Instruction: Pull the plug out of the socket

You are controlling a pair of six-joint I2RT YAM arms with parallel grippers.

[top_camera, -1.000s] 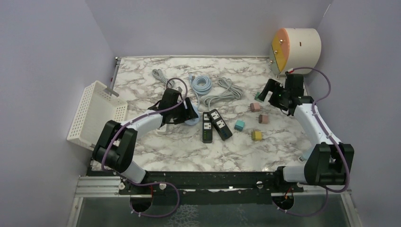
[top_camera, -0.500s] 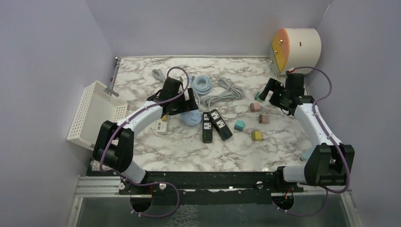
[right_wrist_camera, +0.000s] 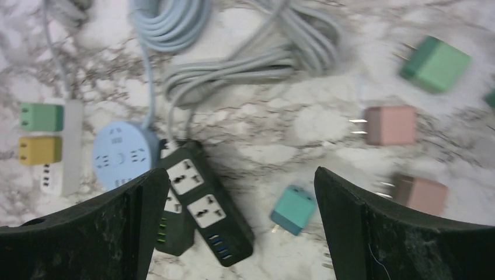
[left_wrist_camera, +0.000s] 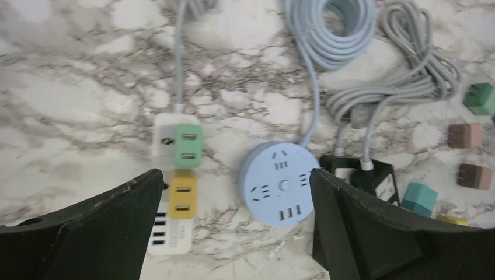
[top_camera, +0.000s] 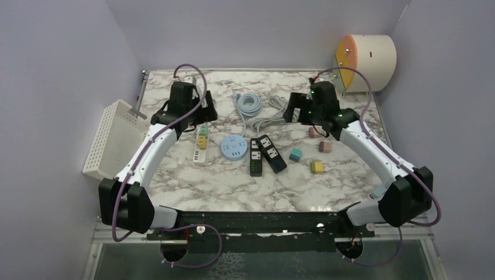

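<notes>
A white power strip lies left of centre with a green plug and a yellow plug seated in it. The left wrist view shows the strip, the green plug and the yellow plug. My left gripper hangs open and empty above them, touching nothing. My right gripper is open and empty, high over the table's middle.
A blue round socket and two black power strips lie at centre. Coiled cables lie behind. Loose teal, pink and yellow plugs sit to the right. A white basket hangs off the left edge; a cylinder stands far right.
My left arm has pulled back from the blue socket toward the far left, uncovering the white strip. My right arm has swung left from the right edge toward the cables.
</notes>
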